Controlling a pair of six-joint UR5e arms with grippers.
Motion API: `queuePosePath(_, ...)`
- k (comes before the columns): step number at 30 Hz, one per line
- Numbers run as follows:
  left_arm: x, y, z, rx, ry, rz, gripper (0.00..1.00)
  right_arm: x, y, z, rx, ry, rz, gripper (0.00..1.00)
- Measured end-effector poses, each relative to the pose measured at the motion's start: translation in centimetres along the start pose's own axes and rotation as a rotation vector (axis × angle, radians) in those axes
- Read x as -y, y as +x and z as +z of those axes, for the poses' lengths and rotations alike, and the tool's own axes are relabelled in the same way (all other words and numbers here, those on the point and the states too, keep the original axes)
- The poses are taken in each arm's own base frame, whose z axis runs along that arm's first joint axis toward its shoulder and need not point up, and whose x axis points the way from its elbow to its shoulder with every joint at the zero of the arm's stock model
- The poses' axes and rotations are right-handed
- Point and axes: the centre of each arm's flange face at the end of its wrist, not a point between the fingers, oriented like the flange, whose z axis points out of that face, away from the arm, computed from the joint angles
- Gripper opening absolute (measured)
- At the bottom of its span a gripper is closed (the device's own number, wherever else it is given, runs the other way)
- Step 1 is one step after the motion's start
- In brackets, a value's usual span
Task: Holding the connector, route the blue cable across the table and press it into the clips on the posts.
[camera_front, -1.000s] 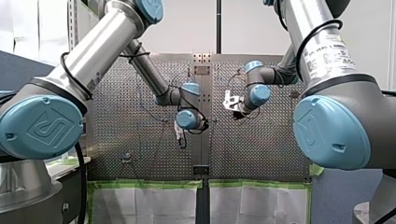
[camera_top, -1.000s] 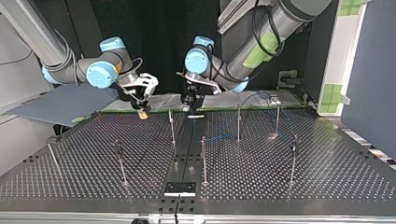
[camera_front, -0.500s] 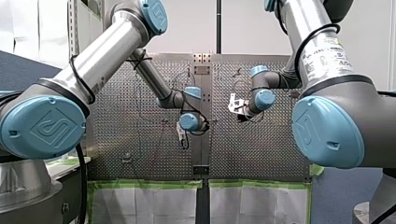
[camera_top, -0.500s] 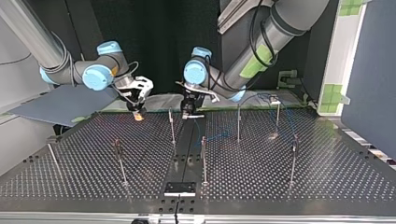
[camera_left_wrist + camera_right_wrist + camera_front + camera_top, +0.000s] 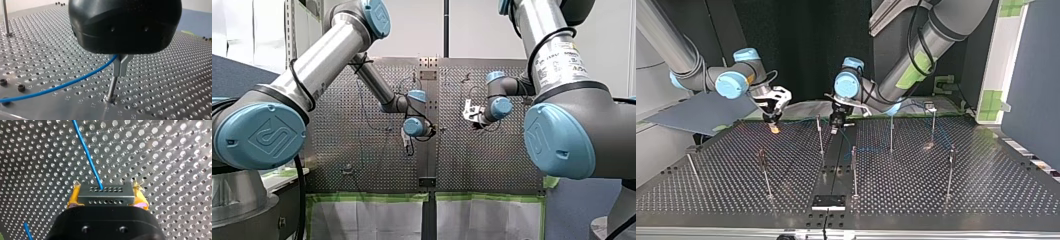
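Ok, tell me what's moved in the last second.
My right gripper, fingers shut on the connector, has carried it toward the top view's left, the blue cable trailing back toward my left gripper. My left gripper has shifted only slightly, near the table's middle. The posts stand as before; nothing looks let go.

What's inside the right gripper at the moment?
The right gripper clamps a grey connector with rows of holes between yellow pads; the blue cable leaves its front. The gripper's body covers its rear.
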Motion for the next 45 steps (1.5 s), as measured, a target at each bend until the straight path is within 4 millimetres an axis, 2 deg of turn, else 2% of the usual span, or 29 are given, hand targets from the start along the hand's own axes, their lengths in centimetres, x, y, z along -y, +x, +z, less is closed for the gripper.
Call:
queuePosePath(8,0.1,-0.5,0.8,-0.006,0.029,-0.005,0.0,-1.2,-0.6,0.6,-0.006,-0.003,0.005,0.0)
queuePosePath(13,-0.2,0.5,1.8,-0.037,0.012,0.02,0.0,-2.1,-1.8,1.6,0.0,-0.003,0.012,0.0)
queuePosePath(17,-1.0,1.2,2.7,-0.057,-0.034,0.037,0.0,-2.7,-1.7,2.1,-0.008,-0.007,0.018,0.0)
queuePosePath(21,-1.4,0.3,3.5,-0.055,-0.074,0.041,0.0,-3.4,-0.8,2.6,-0.028,-0.006,0.024,0.0)
queuePosePath(26,-0.9,-2.1,3.9,-0.038,-0.104,0.042,0.0,-4.4,0.2,2.9,-0.045,-0.015,0.025,0.0)
queuePosePath(27,-0.7,-2.4,3.8,-0.039,-0.105,0.043,0.12,-4.7,0.3,3.0,-0.047,-0.019,0.026,0.0)
queuePosePath(28,-0.5,-2.7,3.7,-0.041,-0.104,0.044,0.12,-4.9,0.4,3.0,-0.049,-0.021,0.026,0.0)
queuePosePath(29,-0.2,-2.9,3.5,-0.046,-0.103,0.047,0.25,-5.0,0.5,3.0,-0.05,-0.023,0.026,0.0)
queuePosePath(30,-0.1,-3.0,3.4,-0.05,-0.103,0.05,0.48,-5.3,0.5,3.0,-0.051,-0.026,0.026,0.0)
queuePosePath(31,0.1,-3.0,3.2,-0.057,-0.102,0.055,0.48,-5.4,0.6,3.0,-0.052,-0.028,0.026,0.0)
queuePosePath(32,0.2,-2.8,2.9,-0.069,-0.103,0.061,0.66,-5.5,0.6,3.0,-0.053,-0.03,0.026,0.0)
queuePosePath(33,0.3,-2.6,2.7,-0.079,-0.103,0.067,0.96,-5.7,0.6,3.0,-0.053,-0.031,0.026,0.0)
queuePosePath(34,0.4,-2.4,2.5,-0.091,-0.104,0.072,0.96,-5.7,0.6,3.0,-0.053,-0.032,0.025,0.0)
queuePosePath(35,0.5,-2.0,2.1,-0.108,-0.104,0.08,1.0,-5.8,0.6,3.0,-0.053,-0.031,0.025,0.0)
queuePosePath(41,0.3,-0.1,0.4,-0.176,-0.124,0.107,1.0,-5.8,0.7,3.1,-0.053,-0.016,0.022,0.0)
queuePosePath(45,0.2,0.3,-0.1,-0.187,-0.142,0.122,1.0,-5.8,0.8,3.1,-0.054,-0.012,0.016,0.0)
